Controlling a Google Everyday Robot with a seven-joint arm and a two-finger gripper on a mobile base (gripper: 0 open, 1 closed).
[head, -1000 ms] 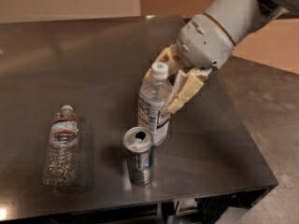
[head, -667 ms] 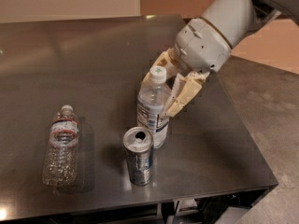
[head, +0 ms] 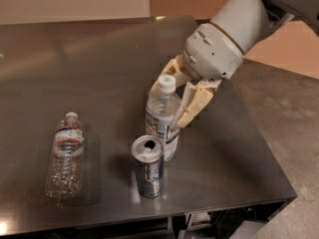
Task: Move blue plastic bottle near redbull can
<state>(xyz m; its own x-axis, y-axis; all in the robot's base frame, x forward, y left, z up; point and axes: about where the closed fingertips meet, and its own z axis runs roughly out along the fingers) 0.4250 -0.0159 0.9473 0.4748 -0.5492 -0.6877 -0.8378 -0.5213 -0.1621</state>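
Note:
The blue plastic bottle (head: 162, 121), bluish clear plastic with a white cap and a white label, stands upright on the dark metal table (head: 99, 59). The redbull can (head: 148, 167) stands just in front of it and slightly left, almost touching, with its pull-tab top open. My gripper (head: 170, 103) comes in from the upper right on a white arm. Its cream fingers (head: 193, 103) sit on either side of the bottle's neck and shoulder, shut on the bottle.
A crinkled clear bottle (head: 65, 156) with a red-and-green label lies on its side at the table's left front. The table's front edge is close to the can. Tan floor lies beyond on the right.
The arm and gripper have shifted slightly down and left with the blue bottle. The bottle now stands a little closer to the can. The can and the crinkled bottle have not moved.

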